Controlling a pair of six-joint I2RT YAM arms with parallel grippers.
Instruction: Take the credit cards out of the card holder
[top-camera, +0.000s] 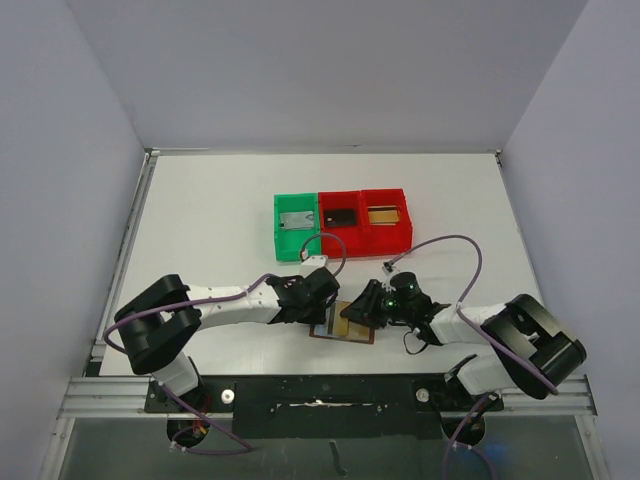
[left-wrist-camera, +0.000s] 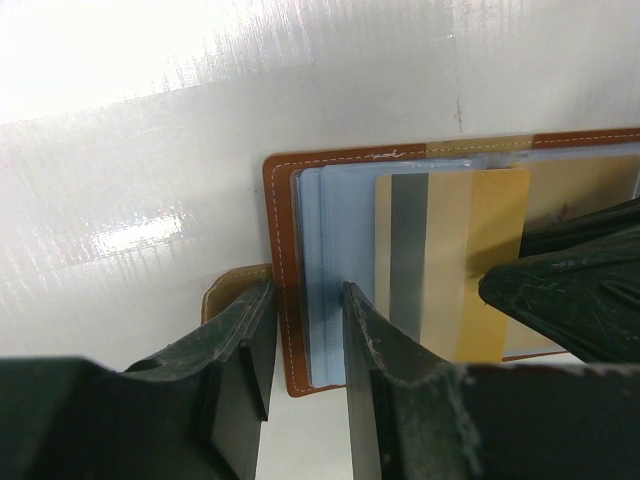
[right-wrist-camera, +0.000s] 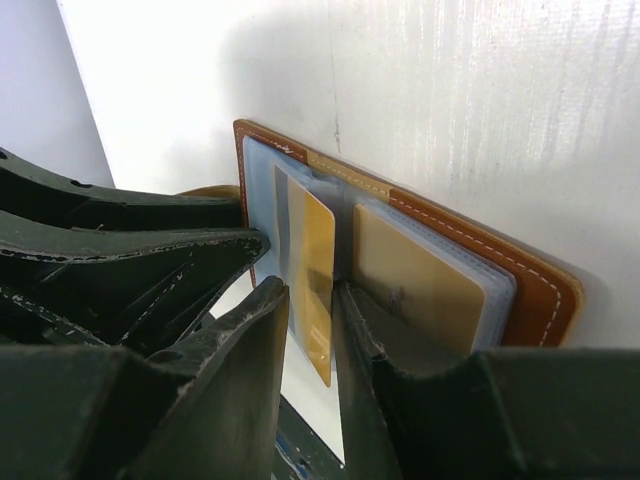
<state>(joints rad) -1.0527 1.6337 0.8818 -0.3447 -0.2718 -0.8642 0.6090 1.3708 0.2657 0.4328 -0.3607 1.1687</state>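
White table (top-camera: 200, 220), left gripper (left-wrist-camera: 305, 295) pinching card holder (left-wrist-camera: 280, 250), right gripper (right-wrist-camera: 310, 292) around gold card (right-wrist-camera: 318, 250)

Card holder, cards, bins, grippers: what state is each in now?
card holder, open, flat on table.
gold card, sticking partly out.
second card, inside its pocket.
left gripper, jaws at holder's edge; grip unclear.
right gripper, jaws astride gold card; grip unclear.
bins, one item each.

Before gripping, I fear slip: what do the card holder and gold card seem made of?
Card holder: brown leather or imitation, matte, pale stitched edge; pockets look like bluish plastic film. Gold card: probably smooth plastic, grey stripe.
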